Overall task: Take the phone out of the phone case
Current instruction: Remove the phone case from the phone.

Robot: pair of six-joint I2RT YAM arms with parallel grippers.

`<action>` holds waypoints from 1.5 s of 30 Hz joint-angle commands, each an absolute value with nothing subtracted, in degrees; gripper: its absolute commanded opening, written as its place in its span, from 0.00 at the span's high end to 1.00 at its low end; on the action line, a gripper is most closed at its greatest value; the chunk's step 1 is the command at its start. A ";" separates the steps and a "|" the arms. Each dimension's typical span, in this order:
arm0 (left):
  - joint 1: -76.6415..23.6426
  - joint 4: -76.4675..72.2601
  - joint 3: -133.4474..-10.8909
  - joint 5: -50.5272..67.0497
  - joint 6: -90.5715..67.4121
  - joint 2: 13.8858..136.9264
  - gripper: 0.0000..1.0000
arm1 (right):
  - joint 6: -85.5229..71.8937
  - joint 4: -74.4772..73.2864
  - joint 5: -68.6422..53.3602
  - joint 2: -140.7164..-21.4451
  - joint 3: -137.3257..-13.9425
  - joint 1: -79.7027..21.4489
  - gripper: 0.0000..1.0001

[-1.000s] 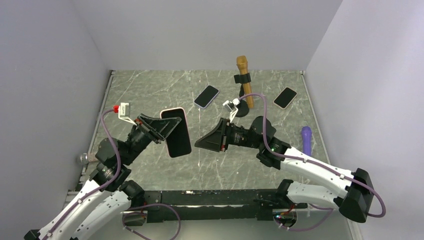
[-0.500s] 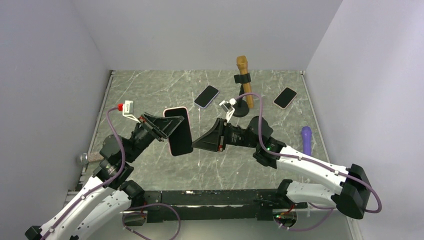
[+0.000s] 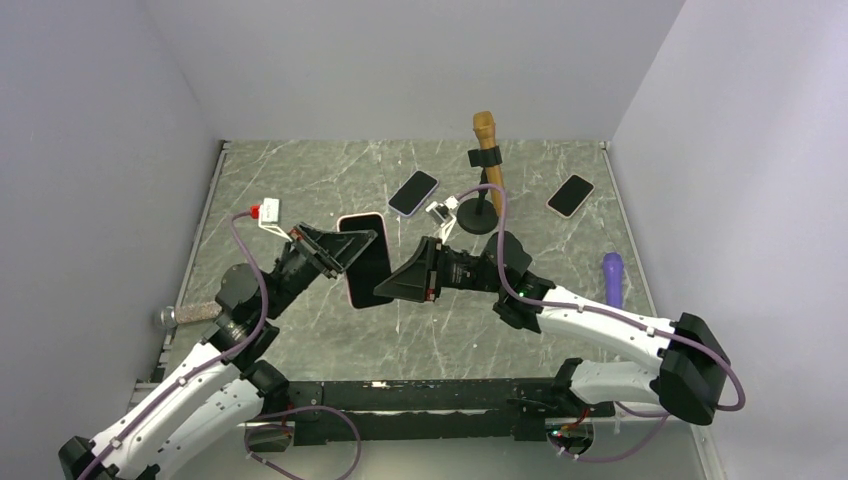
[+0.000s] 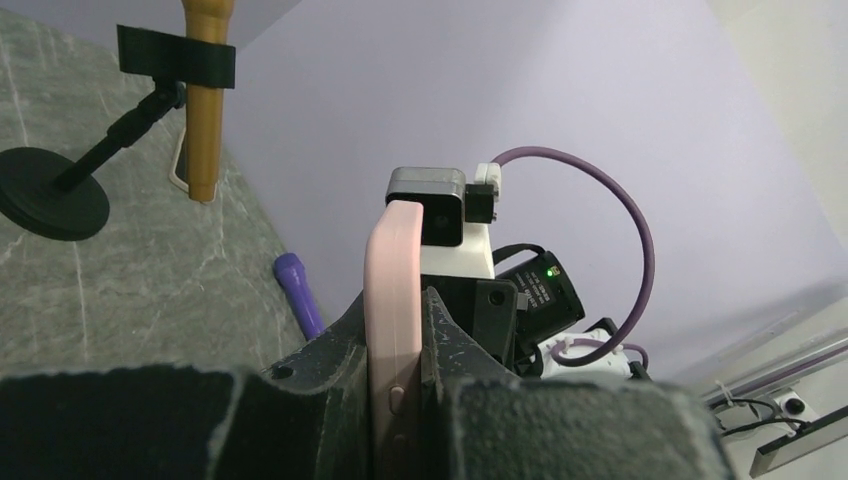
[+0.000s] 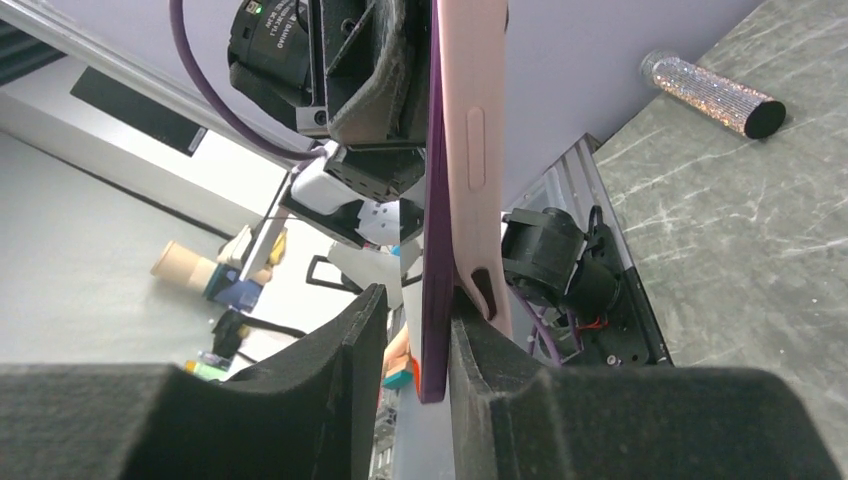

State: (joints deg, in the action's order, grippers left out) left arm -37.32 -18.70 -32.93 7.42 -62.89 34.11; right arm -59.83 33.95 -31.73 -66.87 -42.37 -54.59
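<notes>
Progress: extraction started, not finished. The pink phone case (image 4: 392, 260) is held on edge above the worktop (image 3: 300, 180), with the left gripper (image 4: 397, 340) clamped on it. At its lower end the right gripper (image 5: 420, 300) has its jaws narrowly apart, straddling the edge. One finger looks wedged between the purple phone (image 5: 436, 250) and the case. The phone is mostly seated. Left to do, I judge: pry it and draw it fully clear.

Count, left to right:
- glitter cylinder (image 3: 185, 315): 1
- cased phone, airborne: 1
- loose phones lying far back: 2, near phone (image 3: 413, 192) and far phone (image 3: 570, 195)
- stand (image 3: 478, 215) with tan handle: 1
- purple cylinder (image 3: 612, 278): 1
</notes>
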 commanded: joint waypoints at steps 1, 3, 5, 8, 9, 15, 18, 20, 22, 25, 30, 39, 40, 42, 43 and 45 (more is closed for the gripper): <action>-38.04 -28.95 -32.78 14.86 -68.33 36.34 1.00 | -62.37 40.52 -31.02 -68.75 -43.86 -55.38 0.68; -38.04 -27.78 -33.33 17.63 -67.28 37.39 1.00 | -62.25 40.47 -30.71 -68.74 -44.55 -55.29 0.74; -37.99 -22.43 -35.02 19.74 -65.00 37.82 0.79 | -62.12 40.70 -30.92 -68.28 -44.77 -55.09 0.92; -37.90 -16.51 -36.30 19.41 -59.66 35.89 0.34 | -63.07 41.80 -30.64 -66.63 -43.48 -54.29 1.00; -37.72 -14.57 -36.61 18.83 -57.82 34.73 0.23 | -63.49 42.13 -30.79 -66.01 -42.90 -53.94 1.00; -37.09 -0.34 -38.85 14.03 -45.17 27.25 0.08 | -67.63 45.52 -33.38 -61.74 -38.85 -49.75 1.00; -37.10 3.85 -37.66 13.13 -41.59 22.98 0.08 | -68.82 46.08 -34.87 -59.94 -37.60 -47.01 1.00; -37.14 2.84 -36.08 14.94 -40.31 21.07 0.09 | -69.92 47.05 -35.69 -59.00 -36.77 -45.63 1.00; -37.07 2.19 -35.24 17.22 -39.55 20.85 0.09 | -71.46 49.17 -37.03 -58.80 -36.28 -44.52 1.00; -37.10 1.93 -35.37 20.75 -39.38 22.95 0.07 | -73.45 52.34 -38.48 -59.47 -36.21 -43.92 1.00; -37.14 -3.27 -34.71 25.38 -40.84 26.53 0.04 | -74.41 54.65 -39.17 -60.24 -36.22 -44.01 1.00; -37.10 -5.98 -33.71 26.97 -41.90 28.46 0.24 | -75.47 56.48 -39.00 -61.11 -35.71 -43.95 1.00; -37.10 -6.05 -33.65 26.86 -42.00 28.55 0.25 | -75.52 56.62 -39.06 -61.27 -35.69 -43.99 1.00; -37.15 -5.85 -33.74 26.33 -42.24 28.59 0.27 | -75.40 56.73 -39.46 -61.57 -35.98 -43.99 1.00; -37.10 -5.90 -33.75 26.16 -42.34 28.82 0.28 | -75.48 56.95 -39.54 -61.79 -35.98 -43.99 1.00; -37.09 -6.14 -33.82 25.90 -42.60 29.25 0.29 | -75.73 57.63 -39.80 -62.18 -35.87 -43.99 1.00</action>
State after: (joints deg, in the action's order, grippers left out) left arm -37.21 -2.81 -33.95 25.93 -41.69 28.67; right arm -74.81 49.67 -38.61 -62.15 -35.16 -43.90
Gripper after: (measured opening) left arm 0.720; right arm 0.085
